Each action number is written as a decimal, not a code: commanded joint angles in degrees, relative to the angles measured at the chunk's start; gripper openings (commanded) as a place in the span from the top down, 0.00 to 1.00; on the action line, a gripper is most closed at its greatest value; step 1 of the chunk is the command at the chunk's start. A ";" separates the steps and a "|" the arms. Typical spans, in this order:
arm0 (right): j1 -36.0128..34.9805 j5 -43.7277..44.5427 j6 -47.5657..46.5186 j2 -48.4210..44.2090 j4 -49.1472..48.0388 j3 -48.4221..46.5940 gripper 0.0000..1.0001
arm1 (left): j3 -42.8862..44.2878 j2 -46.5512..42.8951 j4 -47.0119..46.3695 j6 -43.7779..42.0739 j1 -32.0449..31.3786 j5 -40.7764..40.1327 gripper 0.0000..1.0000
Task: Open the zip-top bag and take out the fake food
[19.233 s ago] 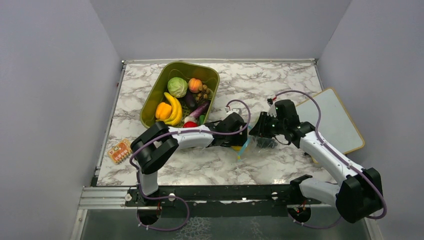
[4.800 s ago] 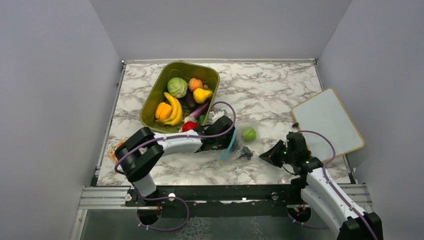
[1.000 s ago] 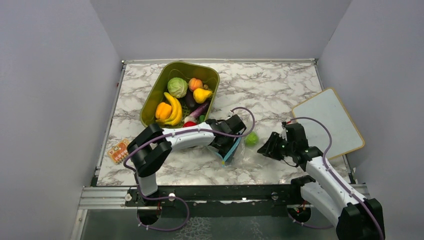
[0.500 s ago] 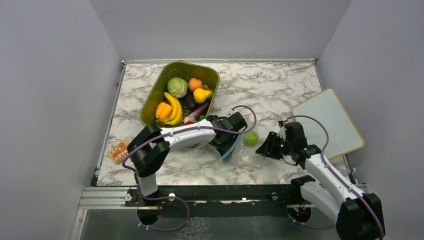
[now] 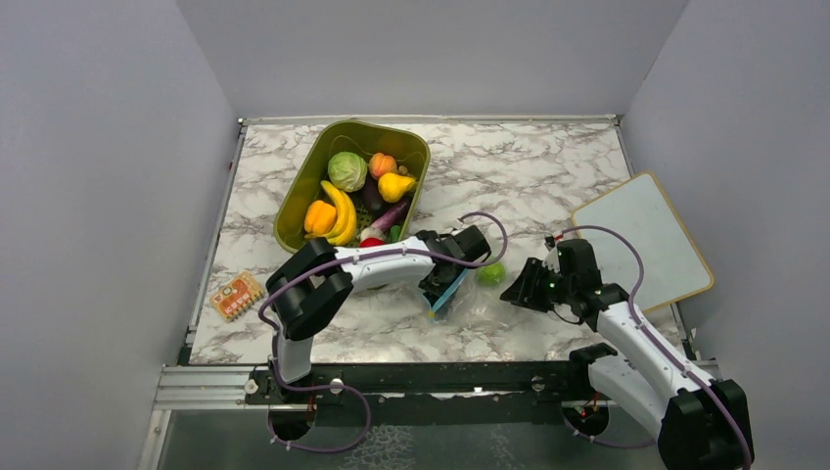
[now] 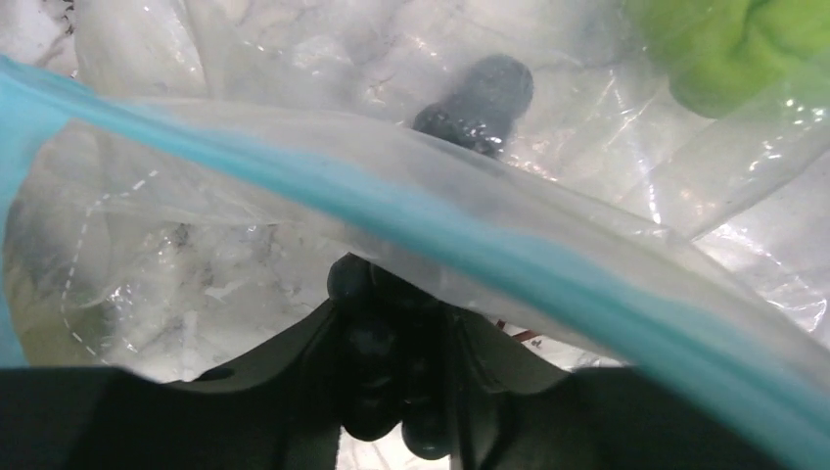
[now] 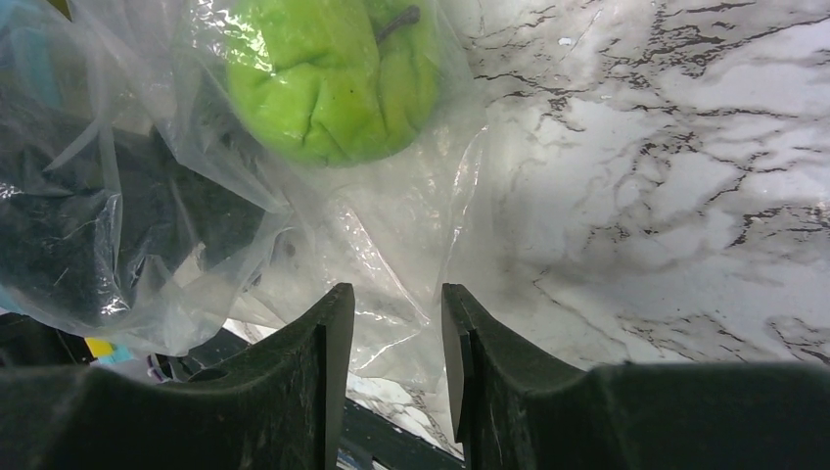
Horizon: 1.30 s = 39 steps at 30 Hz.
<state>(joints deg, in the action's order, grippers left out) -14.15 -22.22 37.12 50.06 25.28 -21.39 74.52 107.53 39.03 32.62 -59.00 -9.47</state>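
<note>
Jaws of the left gripper (image 5: 445, 286) are closing on the dark fake grapes in the zip-top bag (image 5: 475, 300), midway along the near edge of the counter (image 5: 372, 328). Right gripper (image 7: 391, 304) is parted astride the bag's clear corner; green fake fruit (image 7: 333, 78) touches the plastic just beyond.

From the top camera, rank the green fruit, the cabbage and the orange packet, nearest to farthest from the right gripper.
1. Green fruit, just left of the right gripper.
2. Cabbage, in the bin.
3. Orange packet, far left edge.
</note>
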 commanded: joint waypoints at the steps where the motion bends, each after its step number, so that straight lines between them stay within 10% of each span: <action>1: 0.00 -2.37 -1.58 -1.68 -2.12 -1.55 0.62 | -0.67 -0.69 -0.57 1.36 -0.67 -1.42 0.71; 11: 0.00 -16.21 0.33 -9.71 -9.24 -1.83 0.52 | -4.41 -6.78 -7.20 5.18 -0.68 -1.81 0.97; 39: -4.95 -21.66 12.07 5.11 -27.94 -6.73 0.37 | -6.07 -9.25 -11.57 7.20 -0.67 2.27 1.00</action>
<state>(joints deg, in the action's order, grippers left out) -17.32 -45.69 49.67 52.84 -0.25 -25.26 68.45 100.44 28.80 39.33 -59.37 -8.54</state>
